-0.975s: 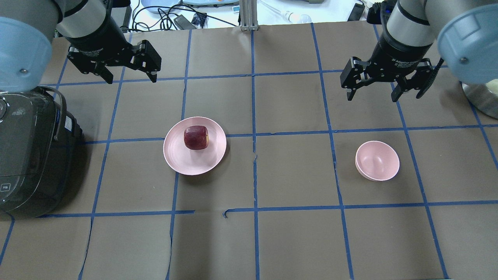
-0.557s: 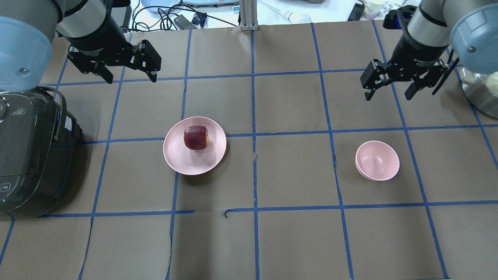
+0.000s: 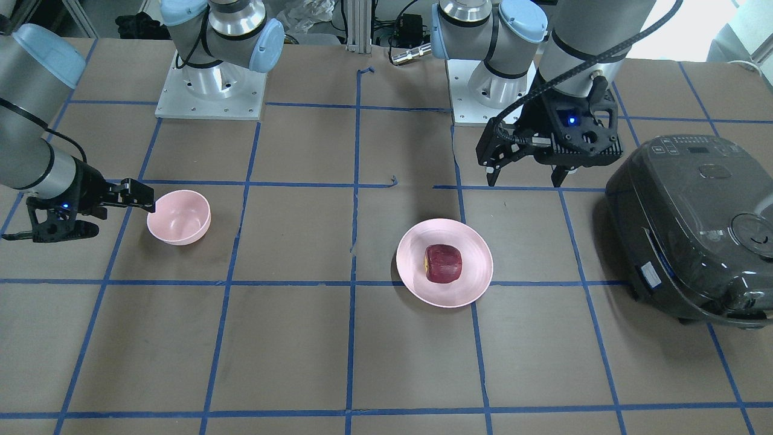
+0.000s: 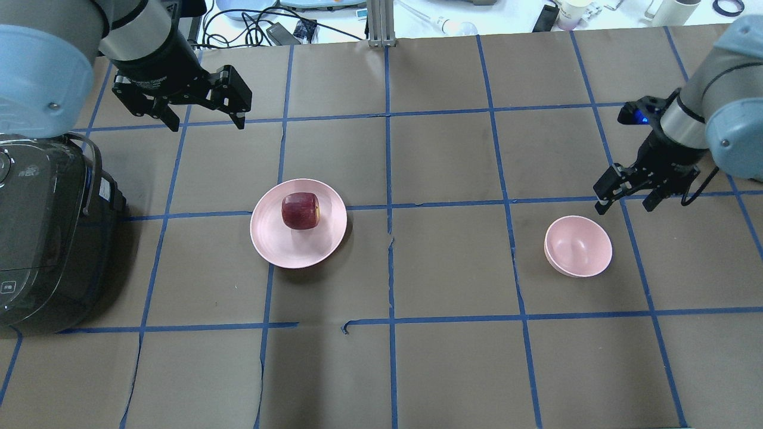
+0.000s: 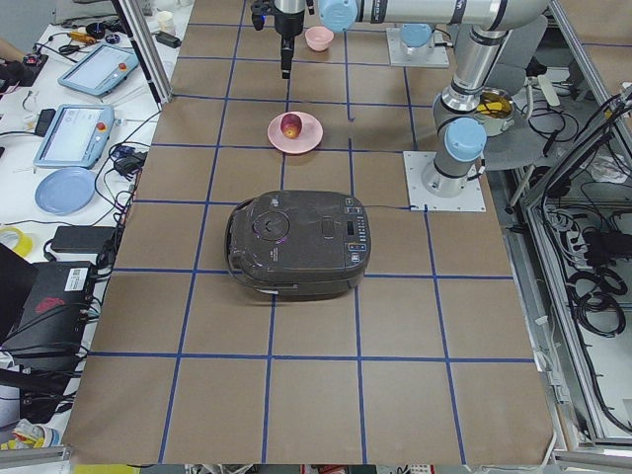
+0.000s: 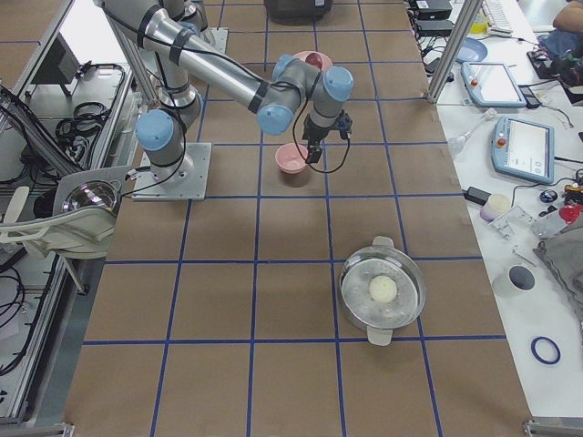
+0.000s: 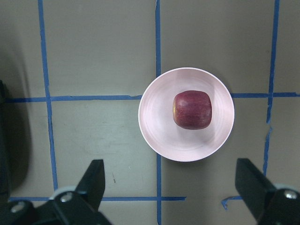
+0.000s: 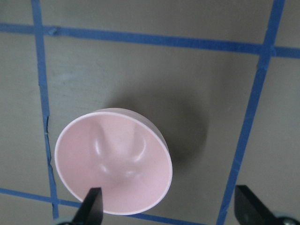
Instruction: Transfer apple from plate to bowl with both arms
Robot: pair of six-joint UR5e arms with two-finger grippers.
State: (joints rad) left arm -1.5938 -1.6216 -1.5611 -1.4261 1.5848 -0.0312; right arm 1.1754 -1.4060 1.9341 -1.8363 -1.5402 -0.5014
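Observation:
The dark red apple (image 4: 301, 211) lies on the wide pink plate (image 4: 298, 250), left of the table's middle; both also show in the left wrist view, apple (image 7: 192, 110) on plate (image 7: 157, 126). My left gripper (image 4: 207, 122) is open and empty, high above the table beyond the plate. The small pink bowl (image 4: 578, 246) stands empty on the right. My right gripper (image 4: 625, 207) is open and empty, low, just beyond the bowl's far right rim. The right wrist view looks down on the bowl (image 8: 112, 164). In the front view the right gripper (image 3: 118, 219) is beside the bowl (image 3: 179, 217).
A dark rice cooker (image 4: 47, 238) stands at the table's left edge, close to the left arm. A metal pot (image 6: 383, 291) with a white ball in it stands at the far right end. Blue tape lines grid the brown table.
My right gripper has swung right and come down from the far side to just beyond the bowl. My left gripper has shifted only slightly. The apple, plate and bowl have not moved.

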